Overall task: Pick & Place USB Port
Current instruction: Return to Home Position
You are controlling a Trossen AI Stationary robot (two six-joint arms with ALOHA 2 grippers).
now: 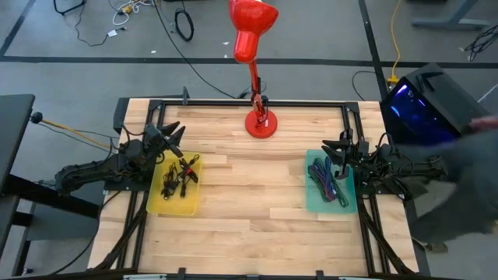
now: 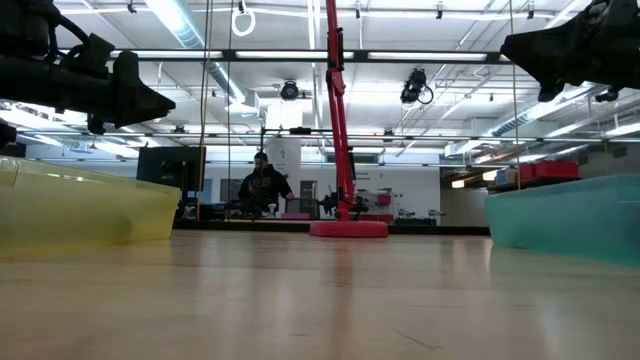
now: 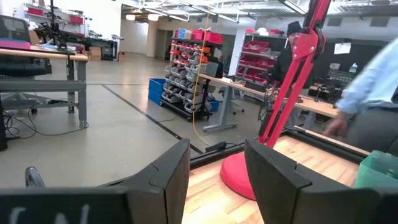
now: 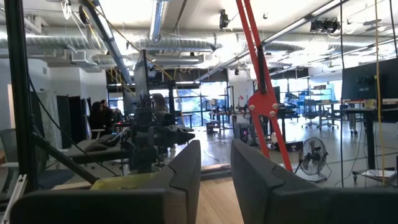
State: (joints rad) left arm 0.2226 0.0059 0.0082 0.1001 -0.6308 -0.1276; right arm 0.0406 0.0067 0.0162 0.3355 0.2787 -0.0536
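A yellow tray (image 1: pixel 176 196) on the table's left side holds black cables with red parts (image 1: pixel 177 176). On the right side, a teal tray (image 1: pixel 315 204) holds purple and green cables (image 1: pixel 327 180). My left gripper (image 1: pixel 171 134) (image 3: pixel 217 180) hovers open above the yellow tray's far end and touches nothing. My right gripper (image 1: pixel 336 148) (image 4: pixel 216 171) hovers open above the teal tray's far end, also clear of everything. In the low view both arms hang high above the trays (image 2: pixel 80 210) (image 2: pixel 570 215). No USB port is told apart from the cables.
A red lamp stands with its round base (image 1: pixel 261 124) at the table's far middle, its shade (image 1: pixel 250 31) beyond the far edge. Bare wood lies between the trays. A black box with blue light (image 1: pixel 424 105) and a blurred person (image 1: pixel 471 171) are off the right edge.
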